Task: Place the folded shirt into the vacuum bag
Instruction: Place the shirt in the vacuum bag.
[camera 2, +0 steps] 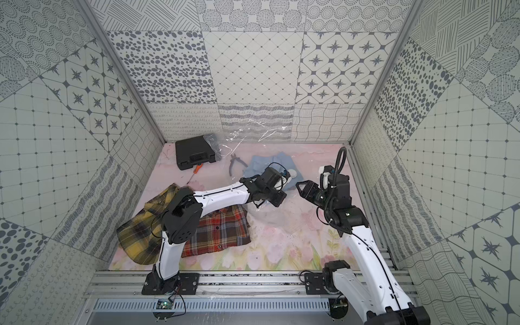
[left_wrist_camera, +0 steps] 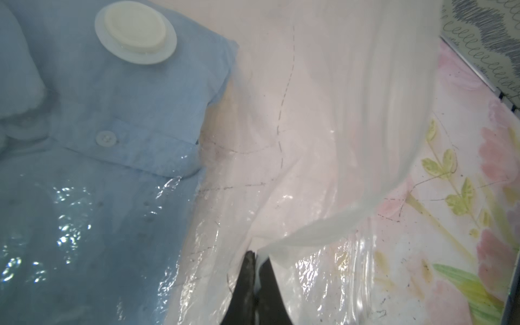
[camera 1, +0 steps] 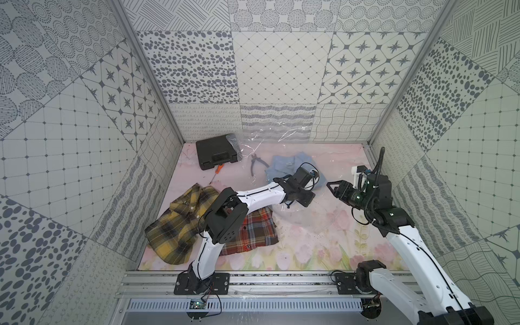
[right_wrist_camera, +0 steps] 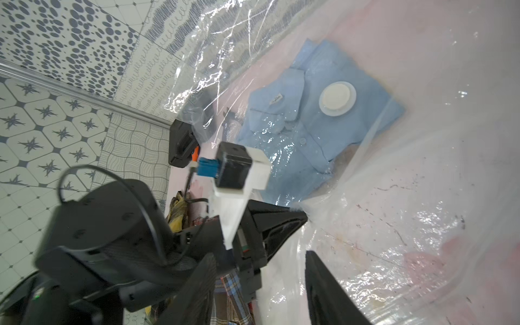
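The left gripper (left_wrist_camera: 254, 261) is fully closed. Its dark fingertips pinch a fold of the vacuum bag (left_wrist_camera: 323, 135), a large clear, crinkly plastic bag, and hold that film raised off the table so the bag tents up around the pinch. The right gripper (camera 1: 333, 187) hovers just beside it, jaws about half apart, with nothing between them that I can make out. Just beyond the pinch lies the folded light-blue button-up shirt (left_wrist_camera: 98, 183), flat, with glossy film glinting over it and the bag's round white valve cap (left_wrist_camera: 135, 31) resting on top. In both top views it sits toward the back of the table, past the left wrist. From this I judge that the shirt is already in the bag, though I cannot fully rule out that it merely lies beneath both layers. Little seems left to do: perhaps seat the shirt deeper, let the film go and draw both arms clear. Farther out, outside the bag, a yellow-and-black plaid shirt (camera 1: 177, 225) and a red plaid shirt (camera 1: 259, 230) lie near the left arm's base. A black plastic case (camera 1: 216, 152), grey pliers (camera 1: 254, 164) and an orange-handled screwdriver (camera 1: 218, 168) lie toward the back of the floral table cover (camera 1: 323, 253).
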Tool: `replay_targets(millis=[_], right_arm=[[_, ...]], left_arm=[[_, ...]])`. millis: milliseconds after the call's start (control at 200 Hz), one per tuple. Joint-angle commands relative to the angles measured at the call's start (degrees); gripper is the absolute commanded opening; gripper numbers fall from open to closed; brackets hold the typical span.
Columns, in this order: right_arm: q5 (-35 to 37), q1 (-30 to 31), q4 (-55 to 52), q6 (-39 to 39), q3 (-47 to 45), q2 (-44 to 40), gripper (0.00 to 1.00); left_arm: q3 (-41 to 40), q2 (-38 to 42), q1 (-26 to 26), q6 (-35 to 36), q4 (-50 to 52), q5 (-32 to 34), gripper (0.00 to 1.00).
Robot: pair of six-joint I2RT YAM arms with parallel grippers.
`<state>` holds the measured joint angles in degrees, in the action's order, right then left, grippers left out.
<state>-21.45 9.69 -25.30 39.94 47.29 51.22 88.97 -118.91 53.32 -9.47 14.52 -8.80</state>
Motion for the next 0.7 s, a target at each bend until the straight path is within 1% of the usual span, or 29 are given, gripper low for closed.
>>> replay_targets(millis=[0,70,155,195,285,350,390,455,525,615,695], right_arm=[[-0.6,0.4,-0.6,0.0,4.2,3.5,0.54],[0.9,0.4,-0.9,-1.0,6.4,6.5,0.54],[3.3,0.4,-0.7,-3.3,8.4,10.4,0.55],[4.6,0.4,-1.2,-5.2,9.9,13.5,0.55],[7.3,0.3,-3.4,-9.8,14.0,21.1,0.56],[8.3,0.4,-4.2,-12.4,17.1,27.2,0.57],[8.8,0.6,-4.3,-14.0,19.2,31.0,0.57],[10.1,1.5,-5.4,-16.3,23.3,37.3,0.57],[11.8,2.9,-5.9,-18.1,27.3,42.8,0.57],[13.8,5.2,-5.7,-19.2,32.1,48.3,0.57],[15.6,7.0,-5.4,-19.6,36.4,52.8,0.58]], left_arm=[[-4.6,0.6,3.2,-4.6,-6.3,-6.5,0.06],[-6.0,0.7,4.6,-4.0,-6.6,-8.9,0.11],[-8.7,1.8,5.3,-3.6,-6.3,-12.1,0.22],[-10.6,3.2,5.3,-3.7,-6.4,-13.7,0.30],[-14.4,8.1,5.2,-2.8,-5.1,-15.0,0.50],[-16.4,12.5,4.4,-3.0,-3.5,-14.6,0.58],[-17.1,14.7,3.2,-3.9,-2.2,-14.0,0.60],[-17.2,16.9,0.0,-5.7,1.1,-12.6,0.61],[-17.1,18.4,-4.0,-7.6,4.4,-9.3,0.61],[-16.2,18.1,-9.3,-10.1,8.6,-3.6,0.61],[-15.6,16.5,-12.8,-12.6,9.4,1.3,0.61]])
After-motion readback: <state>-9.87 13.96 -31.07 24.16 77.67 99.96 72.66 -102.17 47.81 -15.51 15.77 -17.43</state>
